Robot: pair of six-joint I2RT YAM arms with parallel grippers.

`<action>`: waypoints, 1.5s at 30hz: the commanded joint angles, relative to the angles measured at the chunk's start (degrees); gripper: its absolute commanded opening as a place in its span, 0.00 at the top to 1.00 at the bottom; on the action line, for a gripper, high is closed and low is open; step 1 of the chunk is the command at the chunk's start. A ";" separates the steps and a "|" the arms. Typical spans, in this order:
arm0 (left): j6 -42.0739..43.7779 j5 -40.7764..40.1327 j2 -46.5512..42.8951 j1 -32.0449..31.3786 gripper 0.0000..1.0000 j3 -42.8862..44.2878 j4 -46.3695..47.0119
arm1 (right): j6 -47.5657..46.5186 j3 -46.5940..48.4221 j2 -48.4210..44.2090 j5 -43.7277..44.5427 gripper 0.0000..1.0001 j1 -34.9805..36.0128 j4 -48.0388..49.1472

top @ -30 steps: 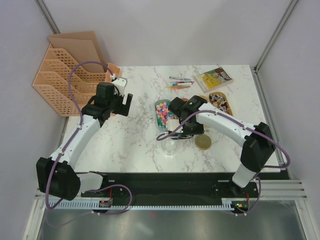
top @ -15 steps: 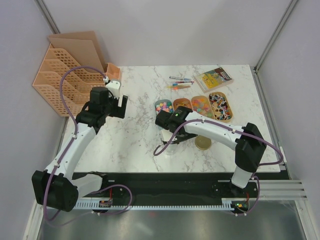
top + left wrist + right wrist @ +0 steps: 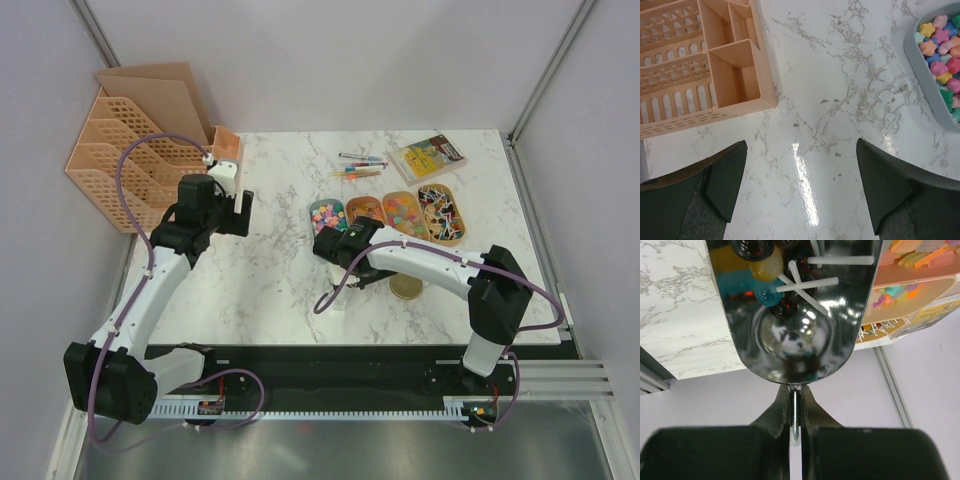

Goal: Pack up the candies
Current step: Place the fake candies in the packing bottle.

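Four trays [image 3: 364, 206] of candies [image 3: 404, 209] line the desk's [image 3: 270, 270] far right. The right end effector [image 3: 795, 405] pinches one scoop [image 3: 795, 340] by its handle, with a few lollipops [image 3: 765, 265] in the bowl. The left end effector [image 3: 801, 145] gapes wide over bare marble between one rack [image 3: 735, 75] and the grey tray [image 3: 930, 95]. One lid [image 3: 405, 287] lies just right of the scoop.

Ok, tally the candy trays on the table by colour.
Grey tray: 1
Brown trays: 3
Total: 4
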 commanded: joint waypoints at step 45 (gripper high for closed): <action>-14.49 51.91 11.92 1.09 0.72 11.99 -2.98 | 8.41 16.86 -0.21 -12.00 1.00 -8.19 0.74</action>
